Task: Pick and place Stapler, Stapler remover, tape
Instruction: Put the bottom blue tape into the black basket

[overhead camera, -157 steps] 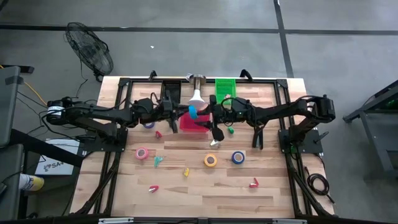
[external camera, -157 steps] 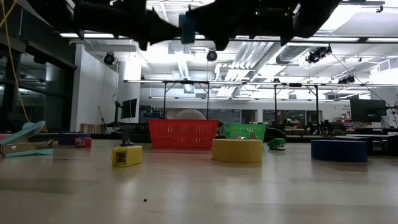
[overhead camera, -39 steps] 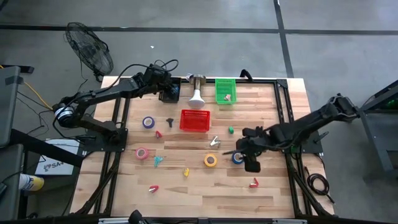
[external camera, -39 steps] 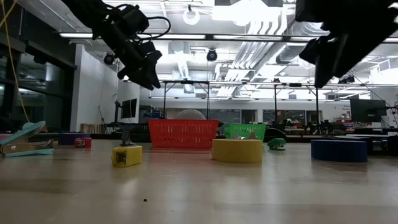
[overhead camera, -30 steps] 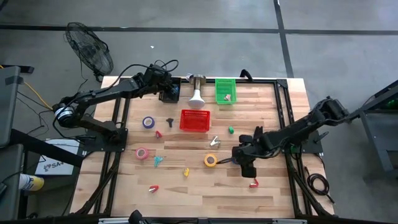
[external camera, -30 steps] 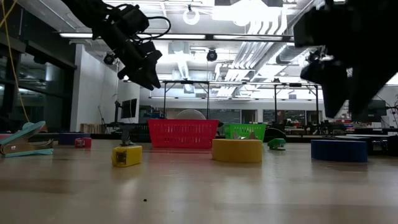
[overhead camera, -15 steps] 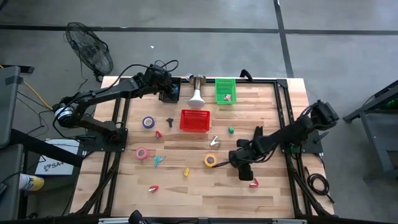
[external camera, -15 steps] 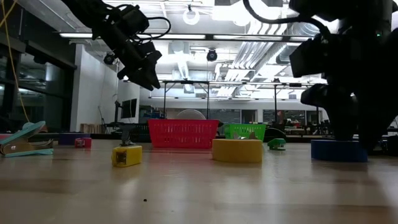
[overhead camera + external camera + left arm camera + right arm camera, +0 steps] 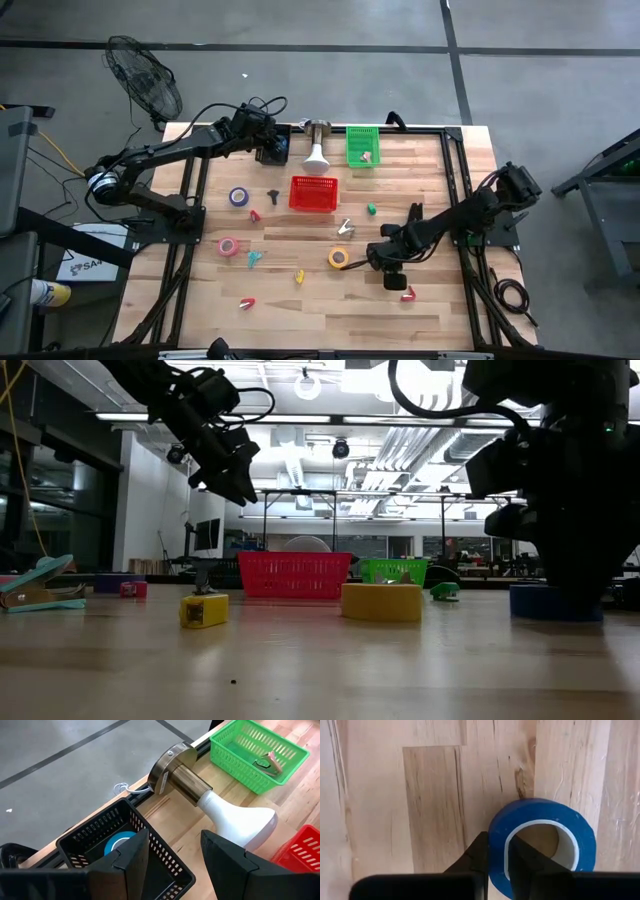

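Two pincers over the wooden table [image 9: 440, 310]: right pincer [image 9: 496, 854] pinching blue tape [image 9: 542, 845], left pincer [image 9: 172, 851] spread

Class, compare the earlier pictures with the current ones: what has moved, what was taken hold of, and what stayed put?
The right gripper came down from above the table and closed on the wall of the blue tape roll. The left gripper moved over to the black basket; the yellow roll and red basket have not moved.

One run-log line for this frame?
right pincer: shut on blue tape roll wall, on table | left pincer: open, above black basket | yellow roll: untouched
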You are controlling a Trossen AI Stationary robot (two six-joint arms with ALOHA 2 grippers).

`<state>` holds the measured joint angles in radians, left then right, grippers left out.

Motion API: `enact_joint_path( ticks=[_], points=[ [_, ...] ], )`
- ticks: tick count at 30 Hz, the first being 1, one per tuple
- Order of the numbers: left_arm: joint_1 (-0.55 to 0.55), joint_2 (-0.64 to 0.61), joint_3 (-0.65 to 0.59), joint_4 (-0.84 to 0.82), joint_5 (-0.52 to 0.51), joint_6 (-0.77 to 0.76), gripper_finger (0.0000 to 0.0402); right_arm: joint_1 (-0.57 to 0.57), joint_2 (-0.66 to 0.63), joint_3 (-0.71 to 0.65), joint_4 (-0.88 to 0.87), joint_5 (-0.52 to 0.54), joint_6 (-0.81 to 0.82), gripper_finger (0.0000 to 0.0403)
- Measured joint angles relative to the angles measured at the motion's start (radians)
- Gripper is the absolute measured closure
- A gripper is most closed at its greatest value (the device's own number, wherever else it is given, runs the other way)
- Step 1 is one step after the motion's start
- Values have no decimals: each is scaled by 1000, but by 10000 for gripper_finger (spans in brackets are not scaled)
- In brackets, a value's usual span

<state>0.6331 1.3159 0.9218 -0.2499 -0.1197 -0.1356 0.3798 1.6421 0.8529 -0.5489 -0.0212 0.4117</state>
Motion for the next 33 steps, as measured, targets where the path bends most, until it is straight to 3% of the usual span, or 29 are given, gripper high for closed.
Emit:
enact_joint_path(
  ticks=[12,20,33],
  points=[
    [-4,0,0,24,122,34,224,-84,-118,61,35,120,-237,372],
    [-102,0,0,160,272,146,224,-161,-263,49,341,170,-514,372],
    [-269,0,0,373,286,247,224,-298,-272,47,737,169,-822,372]
  ],
)
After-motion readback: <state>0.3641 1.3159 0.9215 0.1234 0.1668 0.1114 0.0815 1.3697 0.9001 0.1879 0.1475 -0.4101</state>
